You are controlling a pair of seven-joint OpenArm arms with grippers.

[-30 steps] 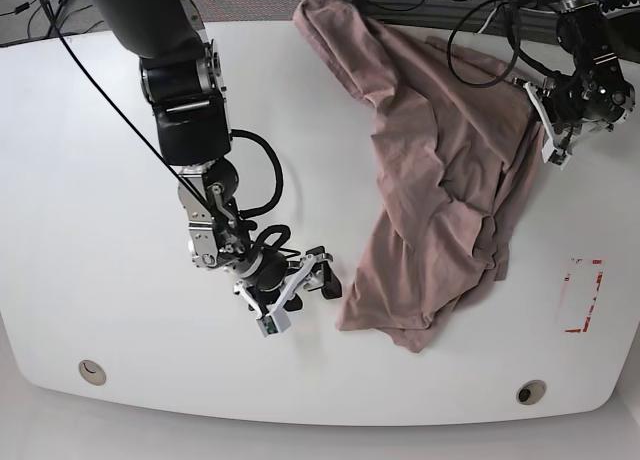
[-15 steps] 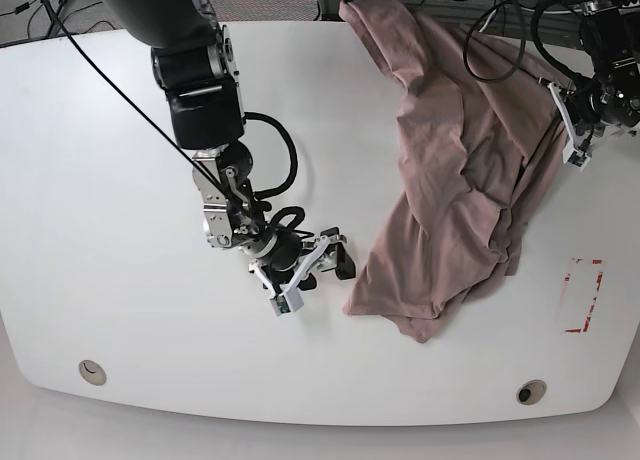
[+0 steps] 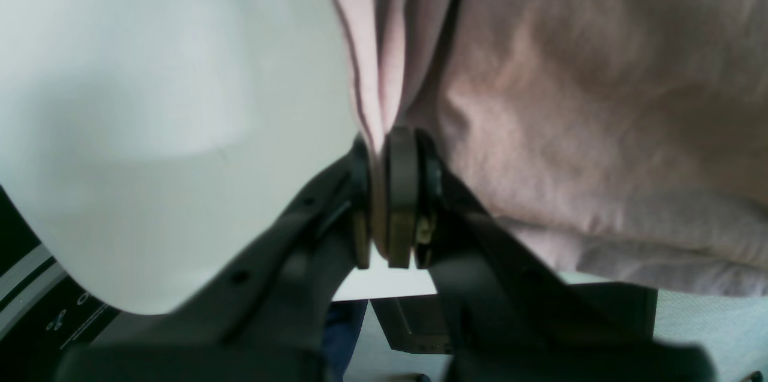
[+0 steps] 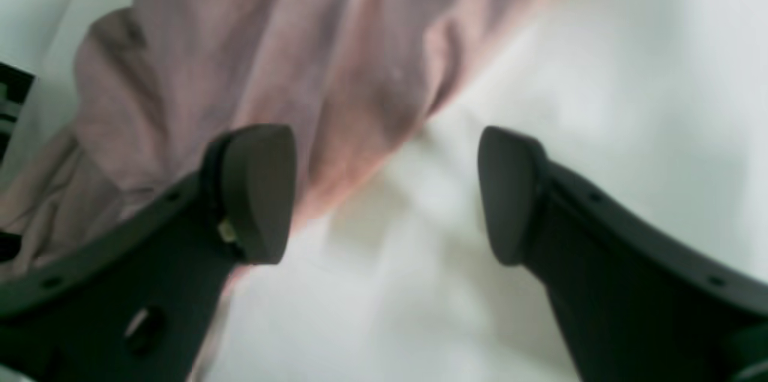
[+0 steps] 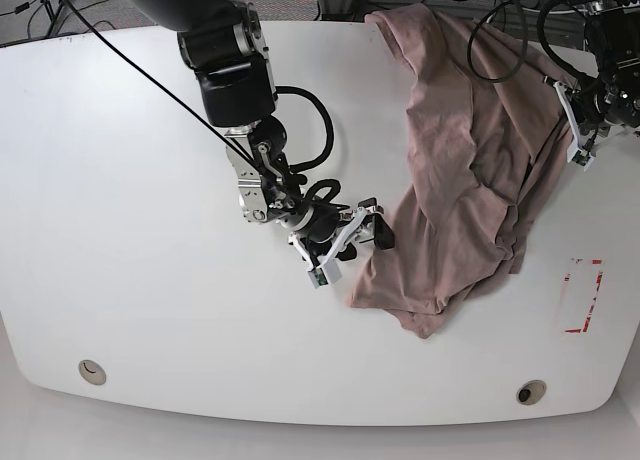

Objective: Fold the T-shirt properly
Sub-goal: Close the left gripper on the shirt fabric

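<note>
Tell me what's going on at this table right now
A two-armed robot is working on a crumpled pink-brown T-shirt lying on a white table. The left gripper is shut on a bunched edge of the shirt at its far side. The right gripper is open, low over the table beside the shirt's near edge, with nothing between its fingers. The shirt is bunched and wrinkled, not yet folded.

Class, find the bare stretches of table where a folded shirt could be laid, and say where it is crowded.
Bare: the table's wide side beyond the right arm, away from the T-shirt, and the near strip between the two round holes. Crowded: the shirt's side, where the left gripper pinches cloth, up to the red marks.
</note>
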